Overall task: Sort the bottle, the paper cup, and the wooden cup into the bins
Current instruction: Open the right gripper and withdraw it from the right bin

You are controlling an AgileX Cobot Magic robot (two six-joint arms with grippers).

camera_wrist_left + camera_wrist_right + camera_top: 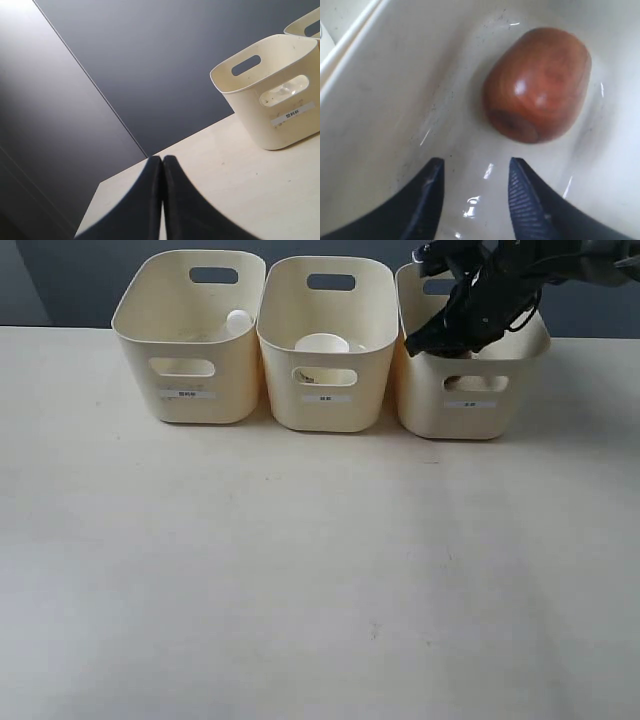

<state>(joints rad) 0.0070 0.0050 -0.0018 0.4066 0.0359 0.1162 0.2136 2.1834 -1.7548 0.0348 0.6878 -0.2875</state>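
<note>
Three cream bins stand in a row at the back of the table. Inside the left bin [190,390] the bottle's white cap [238,322] shows; this bin [272,95] also appears in the left wrist view. The paper cup [322,343] sits in the middle bin [328,400]. The wooden cup [537,85] lies on its side on the floor of the right bin [470,405]. My right gripper [476,167] hangs open just above that floor, apart from the cup; from outside its arm [480,305] reaches into the bin. My left gripper [162,161] is shut, empty, right of the table's left edge.
A dark wall [175,60] rises behind the table. Pale tabletop [320,580] spreads in front of the bins. The right bin's inner wall [385,90] stands close beside my right fingers.
</note>
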